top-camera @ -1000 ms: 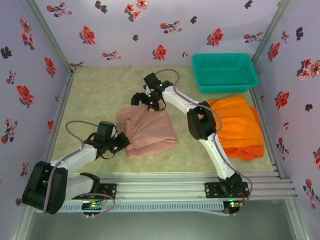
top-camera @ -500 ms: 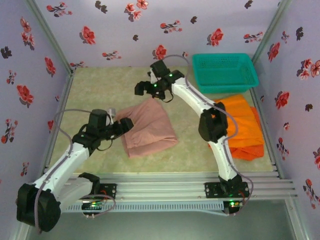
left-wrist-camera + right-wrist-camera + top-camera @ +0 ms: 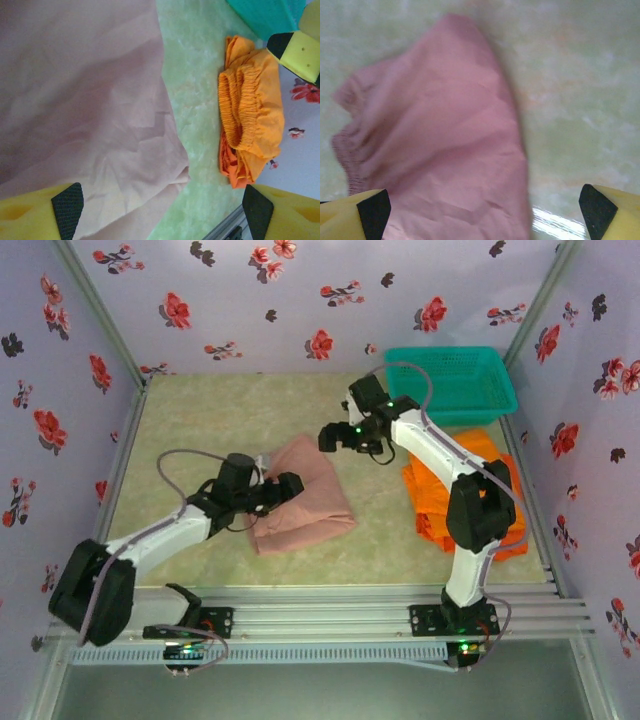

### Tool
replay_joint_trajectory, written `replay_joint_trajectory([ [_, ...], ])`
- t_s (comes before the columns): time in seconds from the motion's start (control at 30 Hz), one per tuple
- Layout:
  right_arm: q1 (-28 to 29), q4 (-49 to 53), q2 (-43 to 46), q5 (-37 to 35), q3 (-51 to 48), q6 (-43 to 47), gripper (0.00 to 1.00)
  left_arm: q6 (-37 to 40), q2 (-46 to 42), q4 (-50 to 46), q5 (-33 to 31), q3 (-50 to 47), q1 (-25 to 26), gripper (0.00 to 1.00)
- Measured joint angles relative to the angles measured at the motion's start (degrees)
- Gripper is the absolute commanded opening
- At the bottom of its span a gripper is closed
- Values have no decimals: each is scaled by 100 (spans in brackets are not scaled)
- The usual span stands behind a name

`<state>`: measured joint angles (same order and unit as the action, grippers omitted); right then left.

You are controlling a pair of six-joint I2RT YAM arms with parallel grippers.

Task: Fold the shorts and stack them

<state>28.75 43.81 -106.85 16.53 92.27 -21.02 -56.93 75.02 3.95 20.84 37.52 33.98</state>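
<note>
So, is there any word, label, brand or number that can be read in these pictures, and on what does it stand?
None: no text can be read anywhere.
The pink shorts, the orange shorts and the basket carry no visible label or print.
The walls carry a flower pattern, no letters.
The left arm and the right arm show no readable marking.

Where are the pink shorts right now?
In the top view, the pink shorts lie folded mid-table, with the left tool over their left edge and the orange shorts farther right.
</note>
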Motion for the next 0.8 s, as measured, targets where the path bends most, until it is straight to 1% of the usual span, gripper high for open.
replay_joint_trajectory([
  [0.1,-92,-22,-22,66,-170,83,99,-17,501,315,-74,-24,109,85],
  [0.17,-120,-39,-79,166,-199,153,99,-22,651,494,-127,-140,146,85],
  [0.23,-140,-55,-203,306,-199,232,99,-42,678,675,-175,-389,168,85],
  [0.4,-140,-63,-719,682,-192,413,93,-109,678,1235,-238,-925,177,85],
  [0.6,-83,-63,-1209,1038,-173,459,88,-173,673,1891,-240,-1237,177,85],
  [0.8,107,-129,-1342,1134,-151,452,82,-238,678,2100,-247,-1316,177,85],
])
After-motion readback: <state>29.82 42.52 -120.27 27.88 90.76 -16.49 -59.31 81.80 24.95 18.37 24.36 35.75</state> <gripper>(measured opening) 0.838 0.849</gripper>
